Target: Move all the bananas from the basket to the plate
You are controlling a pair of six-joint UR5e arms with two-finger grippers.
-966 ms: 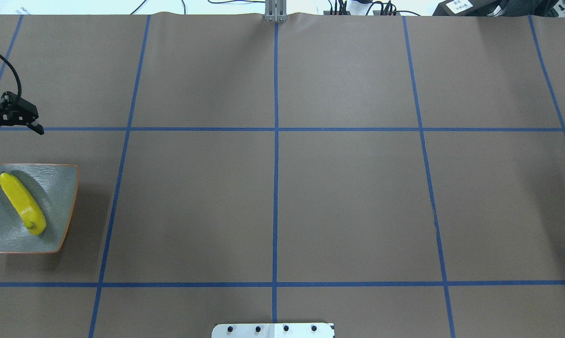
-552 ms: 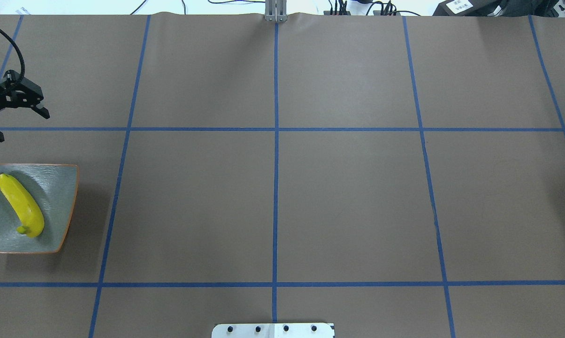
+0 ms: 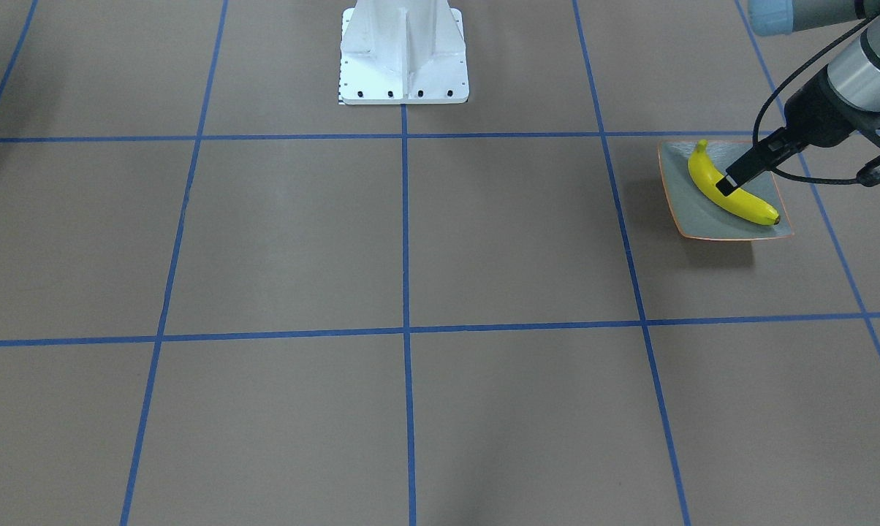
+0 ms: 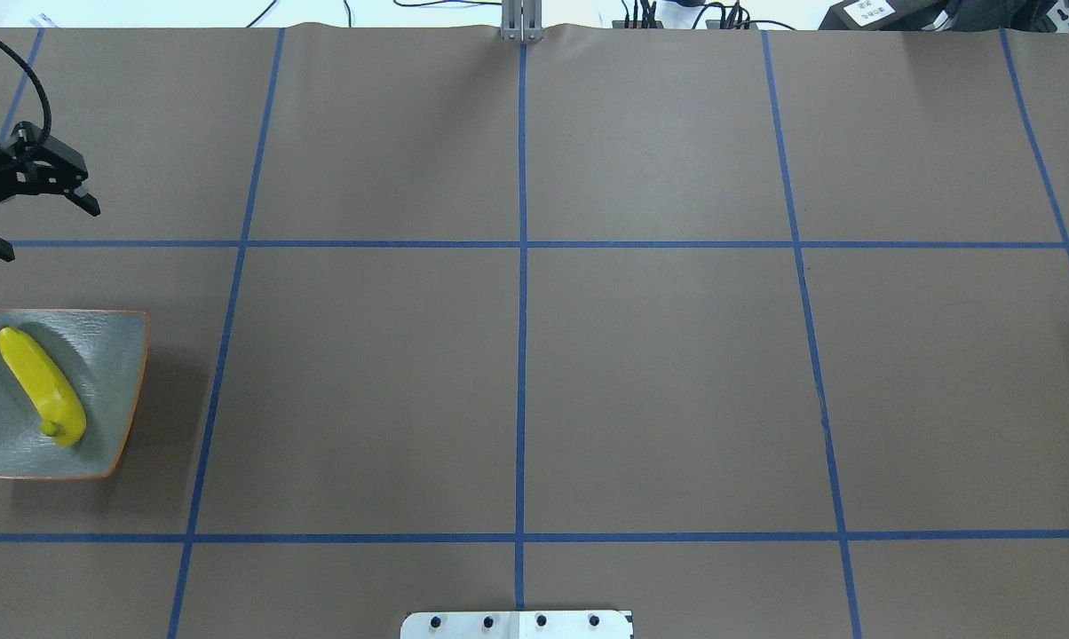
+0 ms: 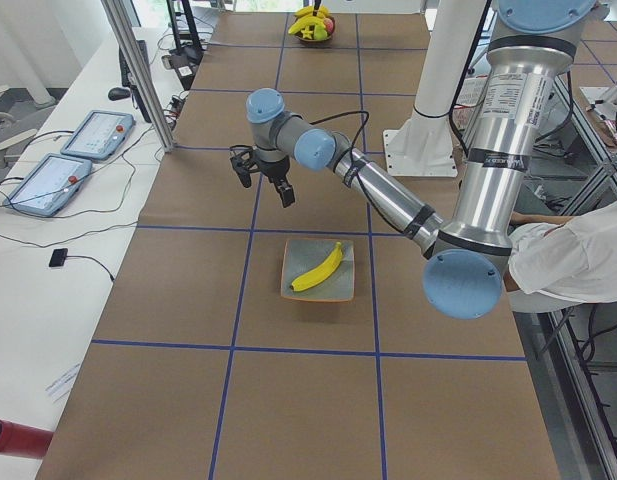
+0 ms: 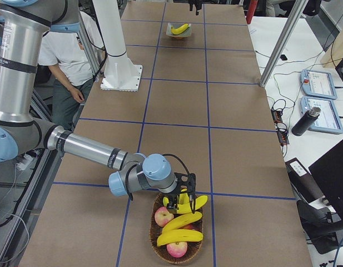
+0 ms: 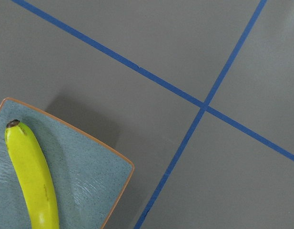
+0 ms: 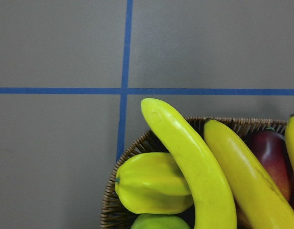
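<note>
One yellow banana (image 4: 42, 386) lies diagonally on the grey-green plate (image 4: 113, 355) at the table's left edge; the left wrist view shows that banana (image 7: 32, 181) and the plate (image 7: 94, 183) from above. My left gripper (image 4: 42, 229) hovers open and empty just beyond the plate's far side, and it also shows in the front view (image 3: 802, 175). Several more bananas (image 6: 179, 222) lie in the wicker basket (image 6: 154, 236), two of them close up (image 8: 194, 162). My right gripper (image 6: 182, 194) hangs over the basket; it is open.
The basket also holds red apples (image 6: 163, 216), a yellow star fruit (image 8: 151, 183) and a green fruit. The robot's white base (image 3: 403, 51) stands mid-table. A seated person (image 5: 578, 250) is beside the robot. Tablets (image 5: 68, 160) lie on a side table.
My left gripper has moved away from the plate toward the table's far side, staying open. The banana has shifted slightly on the plate.
</note>
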